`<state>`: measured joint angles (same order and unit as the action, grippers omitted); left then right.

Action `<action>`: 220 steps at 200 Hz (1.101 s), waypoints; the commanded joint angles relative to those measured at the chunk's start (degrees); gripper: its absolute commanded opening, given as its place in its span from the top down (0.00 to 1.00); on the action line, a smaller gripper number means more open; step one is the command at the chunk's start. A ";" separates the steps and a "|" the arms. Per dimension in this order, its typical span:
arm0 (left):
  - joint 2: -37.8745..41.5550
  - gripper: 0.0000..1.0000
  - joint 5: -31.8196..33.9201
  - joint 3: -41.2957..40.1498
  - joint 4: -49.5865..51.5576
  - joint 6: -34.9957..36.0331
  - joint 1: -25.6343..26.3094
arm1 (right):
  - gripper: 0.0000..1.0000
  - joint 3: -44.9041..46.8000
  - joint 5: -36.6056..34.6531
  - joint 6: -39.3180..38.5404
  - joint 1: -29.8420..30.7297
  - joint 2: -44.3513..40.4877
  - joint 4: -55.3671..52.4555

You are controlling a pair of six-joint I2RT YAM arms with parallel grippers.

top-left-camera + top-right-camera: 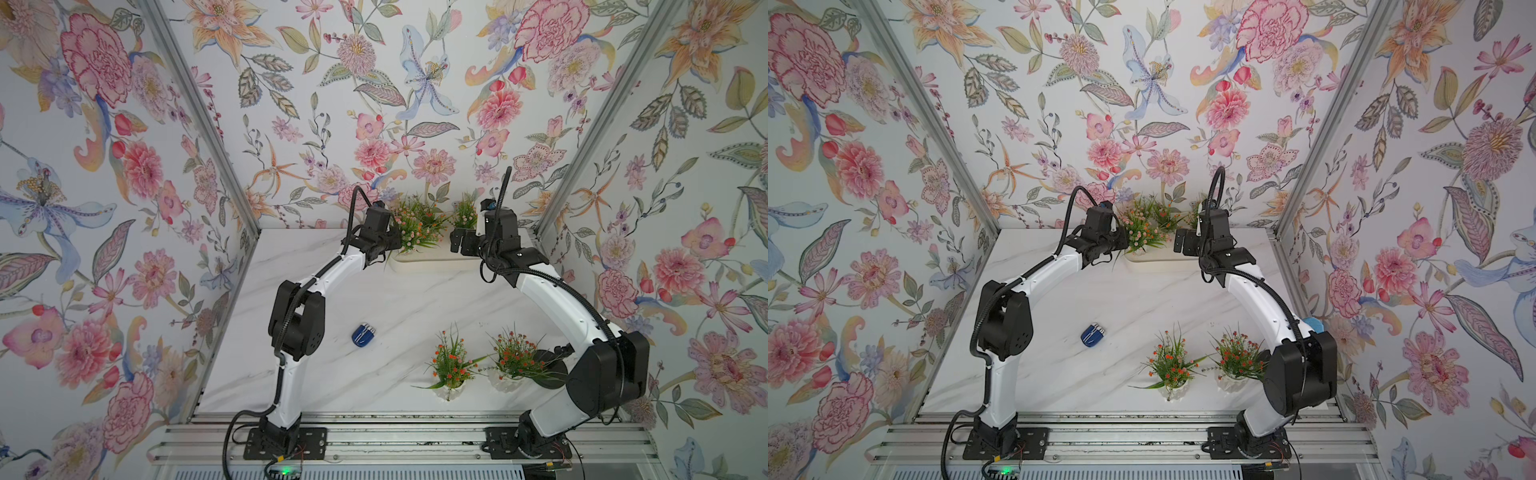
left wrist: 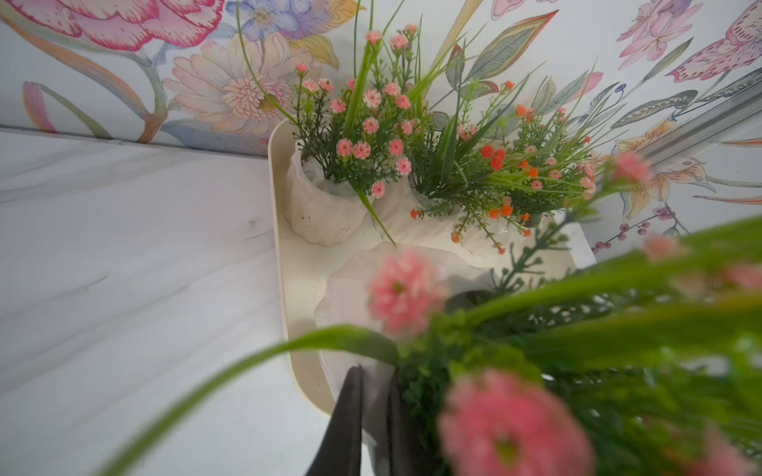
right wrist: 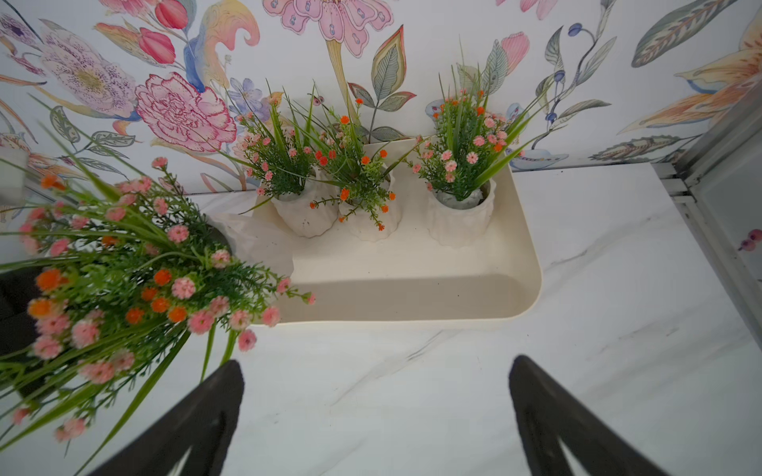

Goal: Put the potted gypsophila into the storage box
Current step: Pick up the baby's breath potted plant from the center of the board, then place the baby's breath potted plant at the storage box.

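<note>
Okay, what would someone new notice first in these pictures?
Loud floral wallpaper covers every wall. At the table's back edge, three flowering pots stand in a cream box, and the left jaws clamp a fourth pot at its left end. Two more pots wait at front right, a blue gadget to their left.

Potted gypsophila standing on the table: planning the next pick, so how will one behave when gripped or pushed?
Likely top-heavy: its sprigs spread wider than the small pot, so a high push may tip it. Sprigs probably flex; the ribbed pot looks rigid, likely grippable.
</note>
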<state>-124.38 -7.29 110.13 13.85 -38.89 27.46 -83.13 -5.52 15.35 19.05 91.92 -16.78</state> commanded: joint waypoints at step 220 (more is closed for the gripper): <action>-15.61 0.72 -1.31 23.41 12.76 -1.62 -2.68 | 0.00 -1.16 1.14 0.91 -2.44 1.91 -0.99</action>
<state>-140.59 -10.04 132.11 27.29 -40.49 25.39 -85.78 -4.69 15.44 16.62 97.01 -17.30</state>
